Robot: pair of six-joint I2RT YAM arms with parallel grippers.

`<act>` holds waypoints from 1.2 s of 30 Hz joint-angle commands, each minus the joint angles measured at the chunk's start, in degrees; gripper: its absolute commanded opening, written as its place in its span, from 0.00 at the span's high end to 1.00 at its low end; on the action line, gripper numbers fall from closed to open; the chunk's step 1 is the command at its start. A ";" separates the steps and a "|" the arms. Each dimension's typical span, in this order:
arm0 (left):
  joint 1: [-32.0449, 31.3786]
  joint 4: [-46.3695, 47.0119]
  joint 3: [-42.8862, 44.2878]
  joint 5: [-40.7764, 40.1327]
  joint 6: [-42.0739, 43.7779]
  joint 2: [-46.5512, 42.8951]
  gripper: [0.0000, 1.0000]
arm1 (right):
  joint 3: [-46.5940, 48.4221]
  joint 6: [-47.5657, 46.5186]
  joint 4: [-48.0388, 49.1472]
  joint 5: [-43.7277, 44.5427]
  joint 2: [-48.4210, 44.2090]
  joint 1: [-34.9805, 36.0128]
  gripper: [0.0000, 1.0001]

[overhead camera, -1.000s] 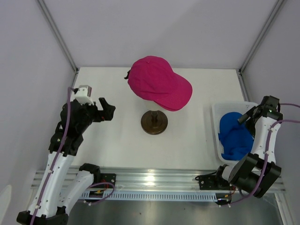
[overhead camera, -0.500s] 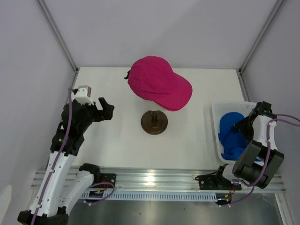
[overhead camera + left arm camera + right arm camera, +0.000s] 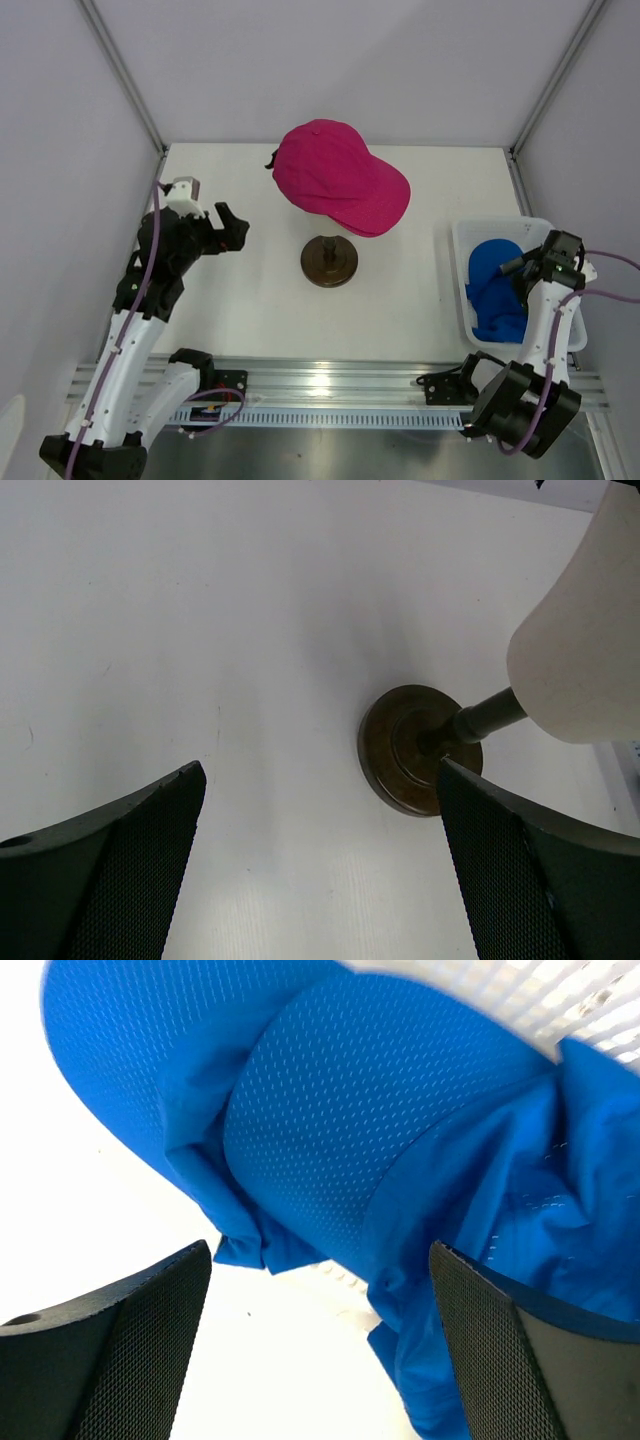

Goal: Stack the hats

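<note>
Right claw (image 3: pixel 518 266), spread wide, hangs over crumpled blue hats (image 3: pixel 495 285), perhaps two, in a bin (image 3: pixel 490 221) right of the dark stand (image 3: pixel 329 262). Pink hat (image 3: pixel 335 185) tops the stand; left claw (image 3: pixel 232 225) gapes rightward.

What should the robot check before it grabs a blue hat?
1. Right gripper open: ok, its jaws stand wide apart with nothing between them.
2. Right gripper aimed at the blue hats: ok, blue fabric fills its wrist view, close ahead of the fingers.
3. Only one hat in line for the grab: cannot tell, the blue fabric lies bunched in the bin and no edge between hats shows.
4. Pink hat ready as the stacking spot: ok, it sits on the mannequin head.
5. Left gripper out of the way: ok, it is open and empty, off to the left of the stand.
</note>
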 commanded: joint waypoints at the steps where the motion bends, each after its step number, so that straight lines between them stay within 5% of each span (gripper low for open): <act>1: 0.33 -1.27 3.62 -0.86 0.64 -2.30 0.01 | 0.15 2.03 -3.15 -2.49 4.38 1.11 0.07; 8: 0.33 -0.92 3.53 -2.89 1.88 -3.10 0.00 | 6.29 13.99 -14.15 15.21 -2.19 7.78 0.01; 13: 0.33 0.22 4.76 -0.95 1.70 -2.31 0.00 | 19.02 13.55 -21.96 18.95 4.74 9.89 0.01; 20: 0.33 1.01 5.99 0.01 2.32 -0.20 0.00 | 14.31 19.09 -30.32 22.65 0.19 9.48 0.00; 24: 0.33 1.80 5.73 0.98 2.32 0.86 0.01 | 7.63 16.99 -21.66 18.25 -2.54 6.21 0.04; 36: 0.33 -0.83 9.42 -0.16 3.99 4.02 0.01 | 5.78 10.75 -7.74 17.28 7.91 1.73 0.05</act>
